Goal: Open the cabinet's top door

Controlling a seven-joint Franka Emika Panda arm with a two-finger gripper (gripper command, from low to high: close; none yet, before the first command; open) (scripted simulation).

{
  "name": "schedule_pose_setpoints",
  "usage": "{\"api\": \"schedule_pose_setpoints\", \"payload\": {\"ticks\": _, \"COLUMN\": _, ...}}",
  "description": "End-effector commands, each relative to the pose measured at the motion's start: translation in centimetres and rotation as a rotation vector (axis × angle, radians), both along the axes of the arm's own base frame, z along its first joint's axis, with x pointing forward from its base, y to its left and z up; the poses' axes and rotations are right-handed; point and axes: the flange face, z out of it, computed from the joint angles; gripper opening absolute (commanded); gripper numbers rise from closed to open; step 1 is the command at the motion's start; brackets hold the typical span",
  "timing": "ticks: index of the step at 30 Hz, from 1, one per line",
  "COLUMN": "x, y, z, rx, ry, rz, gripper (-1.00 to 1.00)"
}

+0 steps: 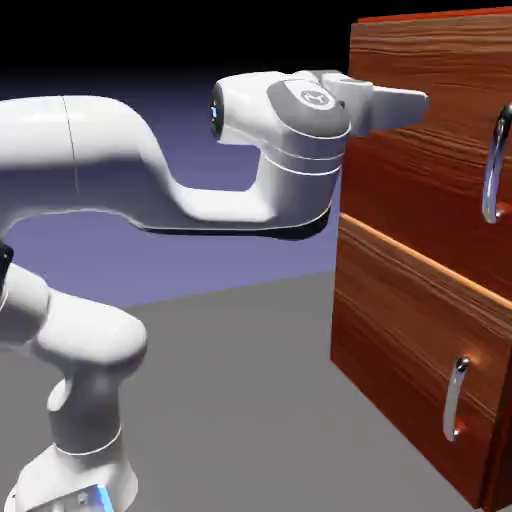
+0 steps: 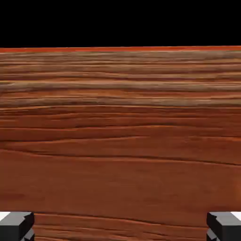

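Note:
The cabinet (image 1: 430, 60) of reddish-brown wood stands at the exterior view's right. Its top door (image 1: 420, 190) is the upper, larger panel, and it lies flush with the front. A curved silver handle (image 1: 493, 165) runs down its right side. My gripper (image 1: 415, 100) is level with the door's upper part, close to the wood and well to the left of the handle. In the hand view the wood grain of the door (image 2: 120, 141) fills the picture below a black band at the top, and the handle does not show there. The two grey fingertips (image 2: 16, 226) sit far apart at the bottom corners, open, with nothing between them.
Below the top door is a shorter wood panel (image 1: 400, 340) with a smaller silver handle (image 1: 457, 398). The grey table (image 1: 250, 400) spreads in front of the cabinet. My arm's elbow (image 1: 240, 190) hangs left of the cabinet.

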Motion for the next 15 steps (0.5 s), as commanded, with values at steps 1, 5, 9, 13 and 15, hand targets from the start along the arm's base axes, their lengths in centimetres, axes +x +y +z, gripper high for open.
{"api": "schedule_pose_setpoints", "payload": {"ticks": 1, "x": 0.2, "y": -0.7, "z": -0.3, "rx": 0.002, "ry": -0.004, "rz": -0.002, "gripper": 0.0}}
{"api": "schedule_pose_setpoints", "payload": {"ticks": 5, "x": 0.9, "y": -3.6, "z": -1.9, "rx": 0.007, "ry": -0.012, "rz": -0.012, "gripper": 0.0}}
{"api": "schedule_pose_setpoints", "payload": {"ticks": 9, "x": 1.9, "y": -6.6, "z": -4.1, "rx": 0.011, "ry": -0.008, "rz": -0.024, "gripper": 0.0}}
{"api": "schedule_pose_setpoints", "payload": {"ticks": 13, "x": 3.0, "y": -9.6, "z": -6.8, "rx": 0.012, "ry": 0.009, "rz": -0.038, "gripper": 0.0}}
{"api": "schedule_pose_setpoints", "payload": {"ticks": 15, "x": 3.3, "y": -10.3, "z": -7.4, "rx": 0.012, "ry": 0.015, "rz": -0.041, "gripper": 0.0}}
